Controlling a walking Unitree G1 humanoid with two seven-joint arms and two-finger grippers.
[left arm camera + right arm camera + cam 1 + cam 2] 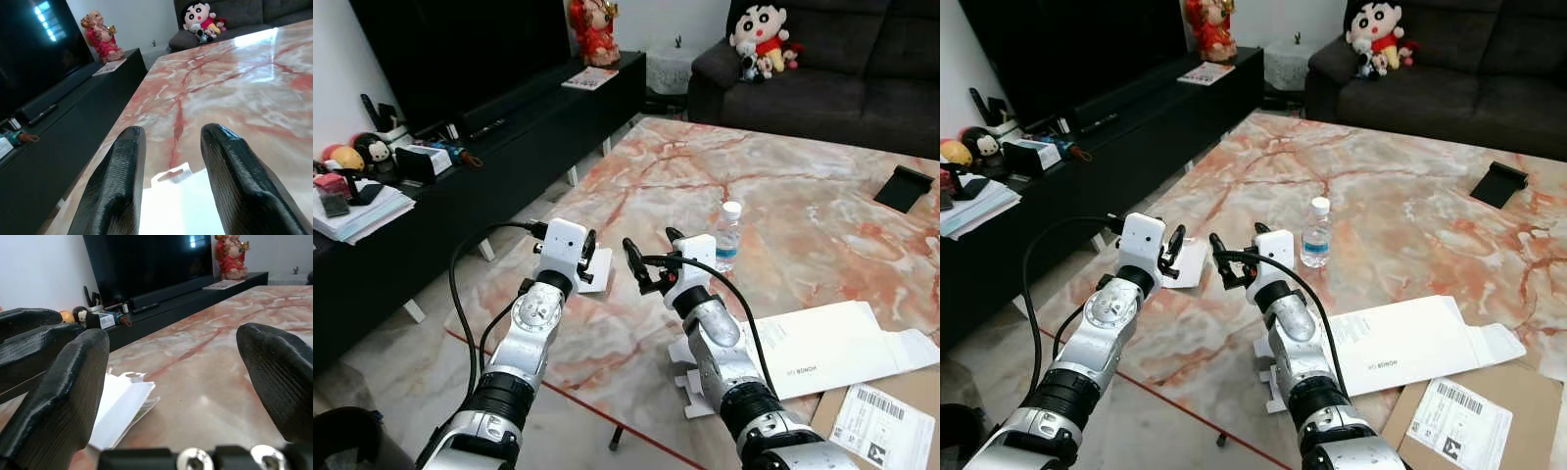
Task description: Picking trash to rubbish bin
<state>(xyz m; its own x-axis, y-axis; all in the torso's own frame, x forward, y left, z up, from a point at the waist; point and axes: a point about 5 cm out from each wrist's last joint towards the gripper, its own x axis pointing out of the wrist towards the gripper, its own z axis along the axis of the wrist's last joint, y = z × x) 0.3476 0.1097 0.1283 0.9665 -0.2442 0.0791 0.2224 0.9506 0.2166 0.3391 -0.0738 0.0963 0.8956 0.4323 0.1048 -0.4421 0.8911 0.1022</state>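
A small white folded paper (600, 269) lies at the near left edge of the marble table (803, 196). My left gripper (590, 246) hovers just over it, open with nothing between its fingers; in the left wrist view the paper (186, 196) sits below the fingers (122, 171). My right gripper (652, 245) is open and empty a little to the right, with the paper (122, 406) beside it. A clear water bottle (728, 235) with a white cap stands upright just beyond the right gripper. A flattened white box (832, 348) and labelled brown cardboard (881, 421) lie at the near right.
A low black TV cabinet (509, 147) with clutter runs along the left, leaving a narrow floor gap to the table. A dark sofa (842, 69) with plush dolls stands behind. A black object (904, 188) rests on the table's far right. A dark round object (347, 436) is at bottom left.
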